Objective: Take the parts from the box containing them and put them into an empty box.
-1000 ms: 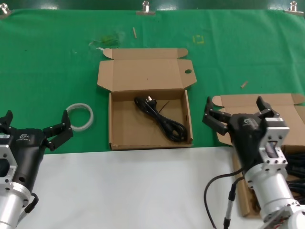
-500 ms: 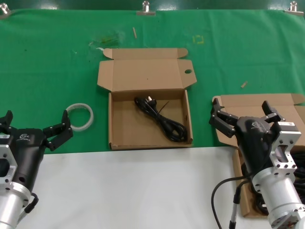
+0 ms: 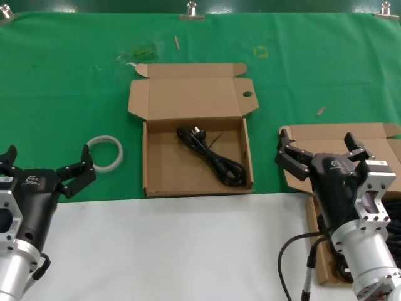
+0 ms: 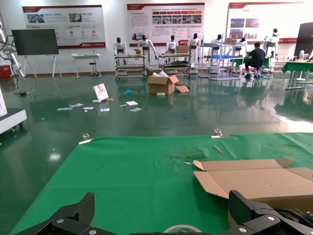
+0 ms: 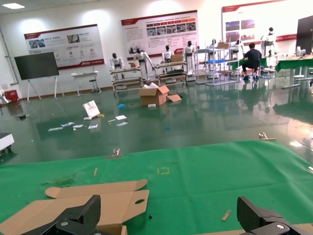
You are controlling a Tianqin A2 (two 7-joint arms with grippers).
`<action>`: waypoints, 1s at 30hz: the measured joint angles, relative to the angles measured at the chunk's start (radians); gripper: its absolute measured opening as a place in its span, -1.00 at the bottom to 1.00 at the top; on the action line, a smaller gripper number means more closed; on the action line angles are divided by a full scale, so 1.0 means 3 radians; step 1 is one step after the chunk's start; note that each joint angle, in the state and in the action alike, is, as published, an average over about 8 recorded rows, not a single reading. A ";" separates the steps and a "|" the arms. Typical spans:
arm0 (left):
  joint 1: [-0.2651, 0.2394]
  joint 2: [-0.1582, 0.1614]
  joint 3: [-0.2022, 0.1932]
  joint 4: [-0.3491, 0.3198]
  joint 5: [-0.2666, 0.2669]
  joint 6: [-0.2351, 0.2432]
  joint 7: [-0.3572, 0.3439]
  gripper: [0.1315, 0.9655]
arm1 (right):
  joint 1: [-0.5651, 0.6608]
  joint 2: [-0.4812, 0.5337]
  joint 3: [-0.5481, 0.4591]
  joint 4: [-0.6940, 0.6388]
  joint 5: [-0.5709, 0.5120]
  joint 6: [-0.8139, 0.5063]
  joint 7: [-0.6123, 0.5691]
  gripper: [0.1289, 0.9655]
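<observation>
The right claw (image 3: 316,152) hangs with its black fingers spread wide and nothing between them, just above the shallow brown cardboard box without a hole in its flap (image 3: 341,139). Under and behind this claw, black power cords wound in loose bundles (image 3: 390,214) lie in that box, mostly hidden by the arm. To the claw's left stands the other brown cardboard box with a small round hole in its lid flap (image 3: 195,99); one black cord with a plug (image 3: 210,157) already lies inside it.

The cords look light, thin and soft, so a bundle will probably sag and may uncoil when it is lifted. The best place to take hold seems to be the thick middle of a bundle, where several loops lie together, and not a single loose end or the plug.

The low walls and the open flap of the box can catch a hanging loop. The left claw (image 3: 44,168) waits spread and empty at the near left edge of the green surface (image 3: 62,81), with a white translucent tape ring (image 3: 104,153) just beyond it, well apart from the work.
</observation>
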 joint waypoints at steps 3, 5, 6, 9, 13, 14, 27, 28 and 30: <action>0.0000 0.0000 0.0000 0.0000 0.0000 0.0000 0.0000 1.00 | 0.0000 0.0000 0.0000 0.0000 0.0000 0.0000 0.0000 1.00; 0.0000 0.0000 0.0000 0.0000 0.0000 0.0000 0.0000 1.00 | 0.0000 0.0000 0.0000 0.0000 0.0000 0.0000 0.0000 1.00; 0.0000 0.0000 0.0000 0.0000 0.0000 0.0000 0.0000 1.00 | 0.0000 0.0000 0.0000 0.0000 0.0000 0.0000 0.0000 1.00; 0.0000 0.0000 0.0000 0.0000 0.0000 0.0000 0.0000 1.00 | 0.0000 0.0000 0.0000 0.0000 0.0000 0.0000 0.0000 1.00; 0.0000 0.0000 0.0000 0.0000 0.0000 0.0000 0.0000 1.00 | 0.0000 0.0000 0.0000 0.0000 0.0000 0.0000 0.0000 1.00; 0.0000 0.0000 0.0000 0.0000 0.0000 0.0000 0.0000 1.00 | 0.0000 0.0000 0.0000 0.0000 0.0000 0.0000 0.0000 1.00; 0.0000 0.0000 0.0000 0.0000 0.0000 0.0000 0.0000 1.00 | 0.0000 0.0000 0.0000 0.0000 0.0000 0.0000 0.0000 1.00; 0.0000 0.0000 0.0000 0.0000 0.0000 0.0000 0.0000 1.00 | 0.0000 0.0000 0.0000 0.0000 0.0000 0.0000 0.0000 1.00; 0.0000 0.0000 0.0000 0.0000 0.0000 0.0000 0.0000 1.00 | 0.0000 0.0000 0.0000 0.0000 0.0000 0.0000 0.0000 1.00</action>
